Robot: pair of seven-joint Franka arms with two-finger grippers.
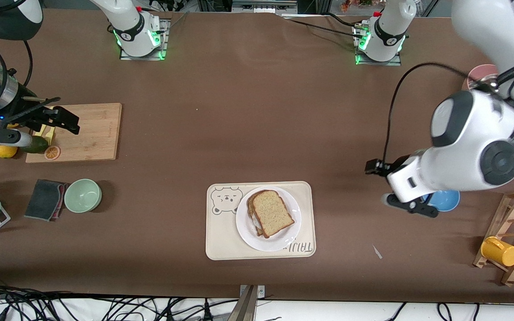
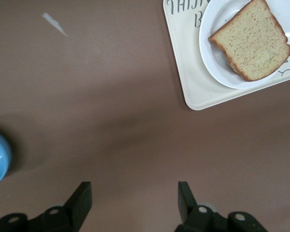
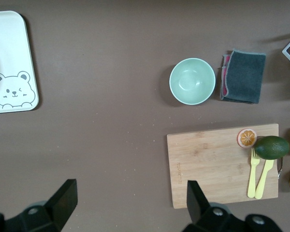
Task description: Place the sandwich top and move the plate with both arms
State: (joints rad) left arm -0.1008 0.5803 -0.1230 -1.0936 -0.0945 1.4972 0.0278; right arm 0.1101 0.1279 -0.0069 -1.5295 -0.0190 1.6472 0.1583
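The sandwich top (image 1: pixel 272 213) lies on a stack of bread slices on the white plate (image 1: pixel 247 228). The plate sits on the cream bear tray (image 1: pixel 219 236), near the front camera at mid-table. In the left wrist view the slice (image 2: pixel 251 41), plate (image 2: pixel 217 67) and tray (image 2: pixel 183 58) show well off from the fingers. My left gripper (image 1: pixel 406 203) (image 2: pixel 134 198) is open and empty over bare table beside a blue bowl (image 1: pixel 444 200). My right gripper (image 1: pixel 38 131) (image 3: pixel 130 198) is open and empty over the edge of the cutting board (image 1: pixel 92 131).
The board (image 3: pixel 222 164) carries an avocado (image 3: pixel 272 147), an orange slice and a yellow fork and knife. A green bowl (image 1: pixel 82 195) and grey cloth (image 1: pixel 45 199) lie nearer the camera. A wooden rack with a yellow mug (image 1: pixel 500 251) stands at the left arm's end.
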